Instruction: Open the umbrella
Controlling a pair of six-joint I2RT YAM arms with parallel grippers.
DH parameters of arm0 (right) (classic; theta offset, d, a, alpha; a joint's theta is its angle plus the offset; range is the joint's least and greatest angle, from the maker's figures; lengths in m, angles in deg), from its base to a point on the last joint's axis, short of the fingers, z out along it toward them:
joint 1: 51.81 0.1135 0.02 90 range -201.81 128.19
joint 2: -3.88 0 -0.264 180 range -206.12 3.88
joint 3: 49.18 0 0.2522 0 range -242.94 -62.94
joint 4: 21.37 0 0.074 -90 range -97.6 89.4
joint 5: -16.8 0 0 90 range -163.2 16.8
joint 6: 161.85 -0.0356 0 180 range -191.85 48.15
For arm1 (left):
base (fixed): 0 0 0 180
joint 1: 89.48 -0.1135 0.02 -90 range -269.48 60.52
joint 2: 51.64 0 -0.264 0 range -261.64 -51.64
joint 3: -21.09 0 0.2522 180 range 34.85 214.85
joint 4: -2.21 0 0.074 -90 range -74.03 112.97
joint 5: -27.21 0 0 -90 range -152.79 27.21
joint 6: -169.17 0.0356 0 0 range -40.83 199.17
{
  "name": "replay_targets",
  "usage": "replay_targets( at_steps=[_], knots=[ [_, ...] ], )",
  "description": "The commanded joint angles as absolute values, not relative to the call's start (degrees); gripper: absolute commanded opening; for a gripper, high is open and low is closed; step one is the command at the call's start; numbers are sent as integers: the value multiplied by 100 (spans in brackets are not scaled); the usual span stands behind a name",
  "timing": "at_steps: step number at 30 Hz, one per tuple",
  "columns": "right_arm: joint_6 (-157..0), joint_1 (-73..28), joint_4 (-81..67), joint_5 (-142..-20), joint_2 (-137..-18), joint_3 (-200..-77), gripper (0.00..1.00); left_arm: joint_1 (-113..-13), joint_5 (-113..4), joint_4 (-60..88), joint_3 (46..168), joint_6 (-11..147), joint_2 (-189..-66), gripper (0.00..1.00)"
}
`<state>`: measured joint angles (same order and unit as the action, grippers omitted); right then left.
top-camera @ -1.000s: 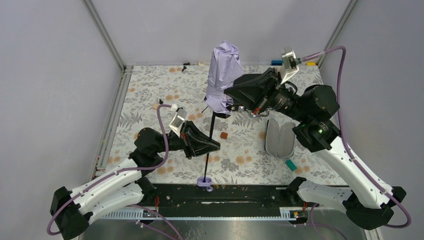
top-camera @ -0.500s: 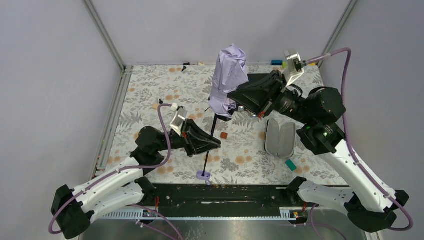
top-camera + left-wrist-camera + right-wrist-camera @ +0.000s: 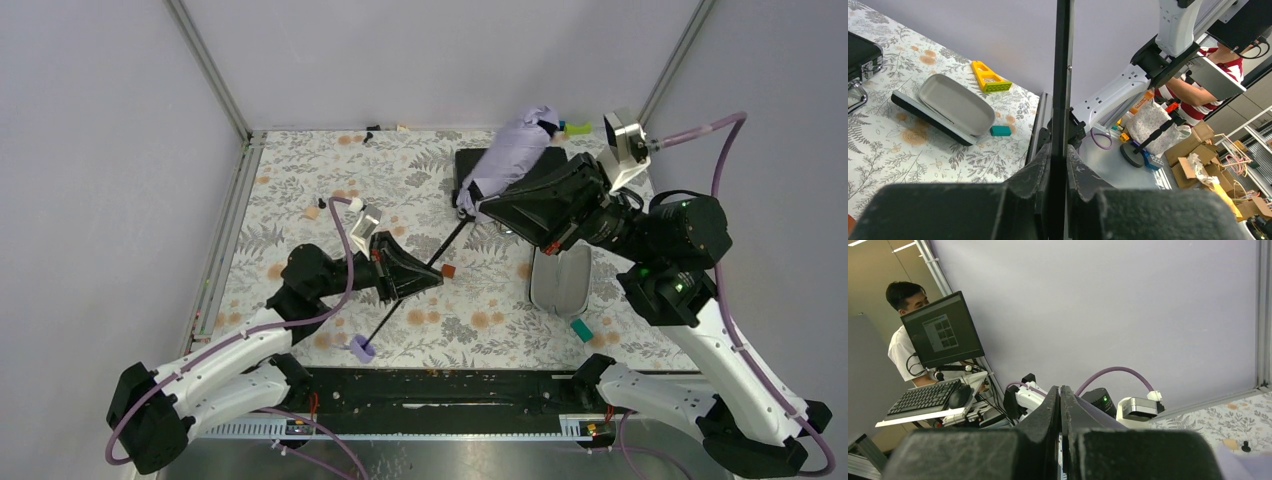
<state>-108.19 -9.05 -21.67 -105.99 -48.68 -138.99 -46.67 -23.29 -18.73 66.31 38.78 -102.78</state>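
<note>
The umbrella's folded pale lavender canopy [image 3: 518,152] leans toward the back right. Its thin black shaft [image 3: 452,238] slants down-left to the lavender handle knob [image 3: 362,348] near the front edge. My left gripper [image 3: 432,276] is shut on the shaft partway along; in the left wrist view the shaft [image 3: 1063,75] runs straight up out of the shut left gripper [image 3: 1059,150]. My right gripper [image 3: 482,205] is shut at the canopy's lower end. In the right wrist view the right gripper [image 3: 1060,390] has its jaws pressed together, and what they pinch is hidden.
A flat black briefcase [image 3: 468,165] lies under the canopy. An open black clamshell case [image 3: 560,278] with grey inside, a teal block [image 3: 581,329] and a small brown block [image 3: 449,270] lie on the floral tabletop. Small coloured blocks [image 3: 575,128] sit at the back wall.
The umbrella tipped from nearly upright to leaning back-right. My right gripper swung right with the canopy end. The handle knob slid left along the front edge; my left gripper stayed on the shaft.
</note>
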Motion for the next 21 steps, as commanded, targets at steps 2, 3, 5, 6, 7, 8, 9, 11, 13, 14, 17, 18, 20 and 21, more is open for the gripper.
replay_targets(
  at_steps=[2,3,5,6,7,8,9,11,13,14,17,18,20,21],
  knots=[
    [-10732,-822,-2541,-10829,-4714,-13906,0,-4726,-2875,-1695,6682,3713,-10097,0],
    [-10672,-824,-2499,-10753,-4700,-13871,0,-4724,-2892,-1692,6679,3715,-10061,0],
    [-10516,-828,-2384,-10564,-4661,-13794,0,-4723,-2903,-1677,6684,3724,-10009,0],
    [-10417,-825,-2302,-10450,-4642,-13758,0,-4726,-2904,-1673,6689,3724,-9983,0],
    [-10318,-825,-2201,-10328,-4626,-13723,0,-4729,-2917,-1670,6690,3724,-9957,0],
    [-10210,-825,-2089,-10181,-4596,-13687,0,-4728,-2932,-1664,6685,3722,-9932,0],
    [-10107,-825,-1980,-10017,-4576,-13641,0,-4728,-2955,-1652,6684,3733,-9902,0],
    [-9875,-822,-1747,-9691,-4527,-13542,0,-4744,-3004,-1598,6684,3748,-9841,0],
    [-9677,-825,-1586,-9338,-4477,-13456,0,-4767,-3095,-1498,6693,3771,-9776,0],
    [-9582,-822,-1497,-9173,-4447,-13392,0,-4785,-3181,-1399,6703,3811,-9733,0],
    [-9390,-827,-1372,-8615,-4243,-13088,0,-4906,-3545,-1019,6748,3952,-9496,0],
    [-9330,-826,-1349,-8394,-4136,-12949,0,-4943,-3684,-876,6780,4024,-9431,0],
    [-9206,-829,-1261,-7795,-3899,-12602,7,-5000,-4056,-466,6857,4253,-9188,0],
    [-9142,-824,-1191,-7439,-3792,-12426,20,-5016,-4234,-221,6926,4369,-9082,0]
  ],
)
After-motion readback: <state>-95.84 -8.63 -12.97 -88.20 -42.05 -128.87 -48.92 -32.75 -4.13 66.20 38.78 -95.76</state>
